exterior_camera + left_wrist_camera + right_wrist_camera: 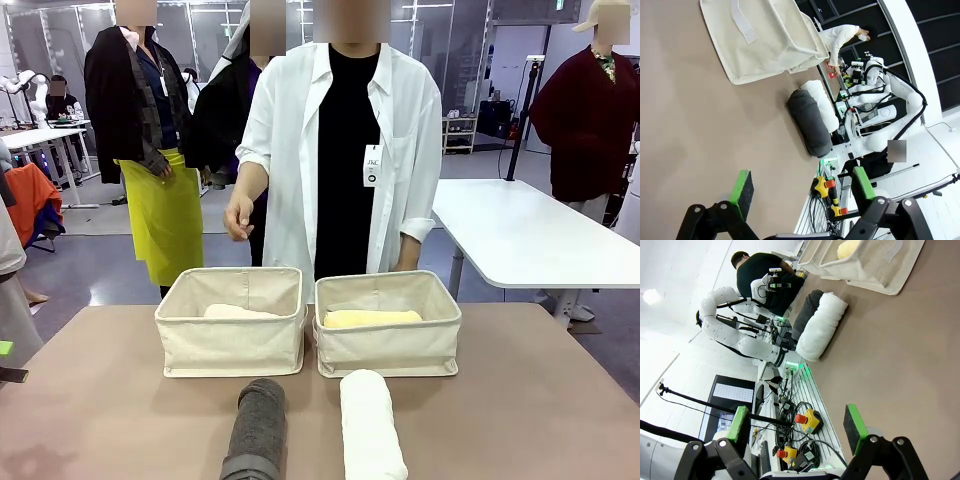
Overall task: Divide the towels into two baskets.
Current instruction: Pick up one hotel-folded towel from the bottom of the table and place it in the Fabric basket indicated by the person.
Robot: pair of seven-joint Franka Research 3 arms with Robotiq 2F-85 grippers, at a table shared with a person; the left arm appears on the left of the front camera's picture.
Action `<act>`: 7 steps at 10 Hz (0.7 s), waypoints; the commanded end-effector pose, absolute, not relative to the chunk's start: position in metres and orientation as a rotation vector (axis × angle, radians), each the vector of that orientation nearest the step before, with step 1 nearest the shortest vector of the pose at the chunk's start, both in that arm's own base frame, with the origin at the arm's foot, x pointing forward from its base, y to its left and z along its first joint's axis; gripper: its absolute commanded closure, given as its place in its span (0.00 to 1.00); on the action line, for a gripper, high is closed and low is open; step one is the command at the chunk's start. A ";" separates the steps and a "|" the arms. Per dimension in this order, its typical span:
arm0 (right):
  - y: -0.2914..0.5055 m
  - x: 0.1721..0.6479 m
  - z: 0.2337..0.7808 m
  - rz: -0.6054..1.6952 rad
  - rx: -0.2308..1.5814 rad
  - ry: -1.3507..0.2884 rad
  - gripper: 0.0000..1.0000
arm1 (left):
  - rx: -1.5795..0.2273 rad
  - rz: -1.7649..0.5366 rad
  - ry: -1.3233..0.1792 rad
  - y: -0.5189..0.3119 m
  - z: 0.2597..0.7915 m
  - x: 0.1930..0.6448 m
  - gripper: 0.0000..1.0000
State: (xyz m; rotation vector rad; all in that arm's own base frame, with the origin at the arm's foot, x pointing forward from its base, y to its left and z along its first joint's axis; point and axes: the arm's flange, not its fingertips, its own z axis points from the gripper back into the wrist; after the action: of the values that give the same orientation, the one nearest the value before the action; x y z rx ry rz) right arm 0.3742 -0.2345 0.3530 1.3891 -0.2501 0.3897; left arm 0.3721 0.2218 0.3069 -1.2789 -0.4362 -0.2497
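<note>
Two cream canvas baskets stand side by side mid-table. The left basket (230, 345) holds a pale pinkish towel (240, 312). In the right basket (388, 350) lies a pale yellow towel (372, 318). In front of them, on the table, a dark grey towel roll (258, 428) and a white towel roll (370, 425) lie side by side. My left gripper (802, 190) is open above bare table, well away from the grey roll (807, 122) and the white roll (822, 102). My right gripper (797, 427) is open too, apart from the white roll (822, 325).
A person in a white shirt (345, 150) stands behind the baskets, one hand (238, 215) raised above the left one. The brown table (520, 400) has free room on both sides of the rolls. Yellow stop-button boxes (807, 421) and cables sit beyond the table's near edge.
</note>
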 end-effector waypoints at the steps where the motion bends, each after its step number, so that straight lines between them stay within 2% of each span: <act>1: -0.231 0.371 0.355 0.379 1.379 -0.249 0.05 | -1.288 -0.261 -0.437 0.225 0.309 0.372 0.00; 7: -0.231 0.371 0.355 0.379 1.379 -0.249 0.05 | -1.288 -0.261 -0.437 0.225 0.309 0.372 0.00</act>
State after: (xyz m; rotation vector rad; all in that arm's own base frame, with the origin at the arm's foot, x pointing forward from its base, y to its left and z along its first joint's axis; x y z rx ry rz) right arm 0.3742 -0.2345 0.3530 1.3891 -0.2501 0.3897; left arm 0.3721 0.2218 0.3069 -1.2789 -0.4362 -0.2497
